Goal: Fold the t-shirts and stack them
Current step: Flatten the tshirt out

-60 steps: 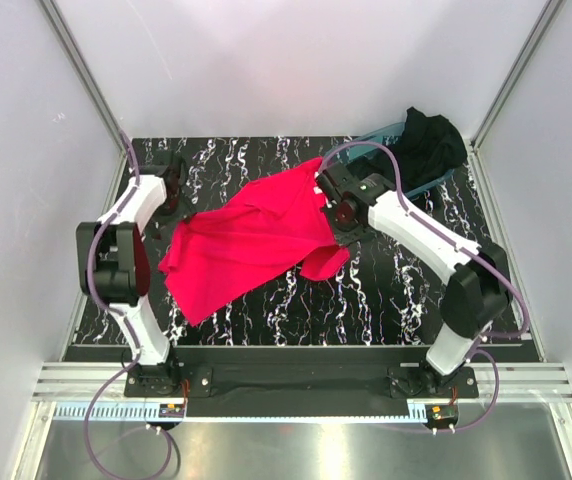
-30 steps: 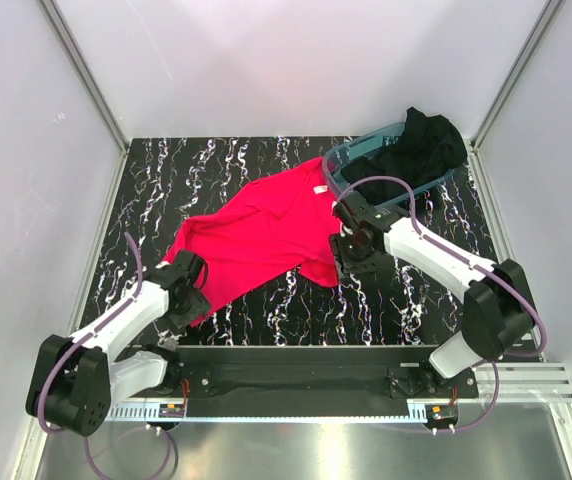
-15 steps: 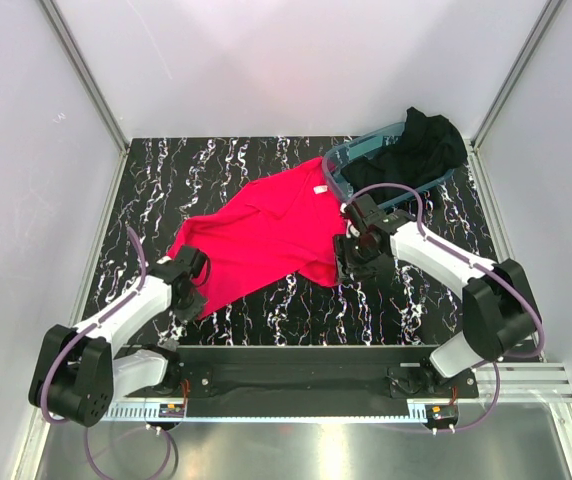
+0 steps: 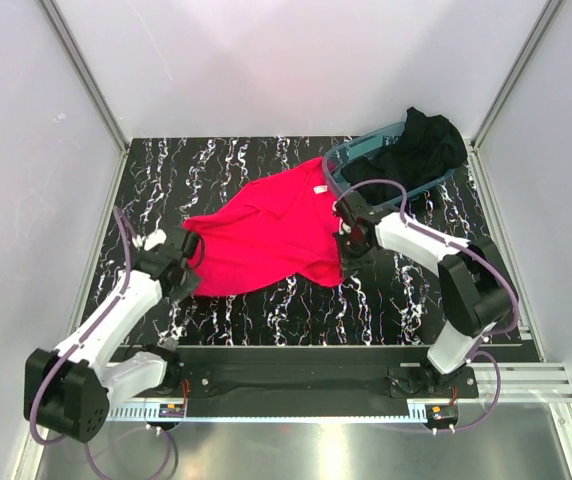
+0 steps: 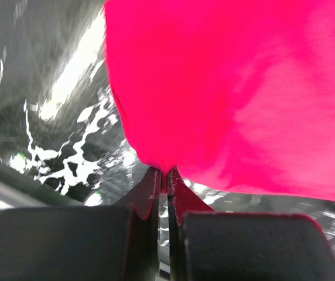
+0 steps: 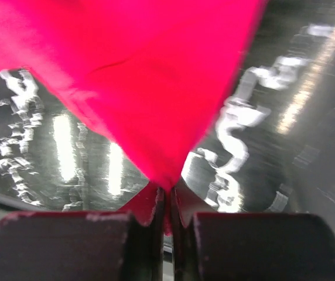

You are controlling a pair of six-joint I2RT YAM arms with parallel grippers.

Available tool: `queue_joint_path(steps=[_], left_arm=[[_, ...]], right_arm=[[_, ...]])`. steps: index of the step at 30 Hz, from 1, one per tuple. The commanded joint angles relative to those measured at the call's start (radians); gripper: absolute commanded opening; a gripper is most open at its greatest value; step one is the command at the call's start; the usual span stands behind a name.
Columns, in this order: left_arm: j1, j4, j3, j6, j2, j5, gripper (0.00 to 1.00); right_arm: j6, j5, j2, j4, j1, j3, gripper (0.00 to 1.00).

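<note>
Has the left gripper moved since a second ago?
Yes. In the top view the left gripper has moved away from the base rail, toward the far side, shut on the red shirt corner.

1. Plain pinkish-red cloth short-sleeved t-shirt (image 4: pixel 266 235): lies unfolded and lightly rumpled across the middle of the black marbled tabletop (image 4: pixel 266 310), slanting from near left to far right; drawn into a pinched peak at its left edge and at its near right corner.
2. Plain black cloth t-shirt (image 4: pixel 421 145): sits bunched in a heap, spilling over the clear teal plastic tub (image 4: pixel 338 165) at the far right corner.
</note>
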Motion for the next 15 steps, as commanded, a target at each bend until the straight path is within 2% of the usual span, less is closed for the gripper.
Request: queue_joint_path(steps=[1,4,6,9,11,12,13,15], left_arm=[[-0.002,-0.019,0.115,0.079,-0.063,-0.074,0.0],[-0.002,-0.022,0.181,0.121,-0.11,-0.076,0.0],[-0.002,-0.036,0.226,0.127,-0.132,-0.093,0.0],[-0.002,-0.094,0.267,0.118,-0.136,-0.143,0.0],[-0.002,-0.14,0.296,0.11,-0.141,-0.178,0.0],[0.0,-0.149,0.301,0.104,-0.146,-0.209,0.0],[0.0,-0.157,0.304,0.104,-0.15,-0.221,0.0],[0.001,-0.176,0.304,0.104,-0.158,-0.249,0.0]], right_arm=[[-0.038,0.175,-0.068,-0.131,-0.015,0.101,0.05],[-0.077,0.276,-0.149,-0.251,-0.017,0.199,0.05],[-0.12,0.277,-0.184,-0.289,-0.008,0.269,0.05],[-0.14,0.186,-0.142,-0.348,0.035,0.349,0.06],[-0.132,0.146,-0.093,-0.349,0.147,0.381,0.06],[-0.115,0.114,-0.039,-0.321,0.19,0.404,0.09],[-0.1,0.034,-0.01,-0.302,0.236,0.415,0.21],[-0.043,-0.113,0.048,-0.276,0.294,0.456,0.29]])
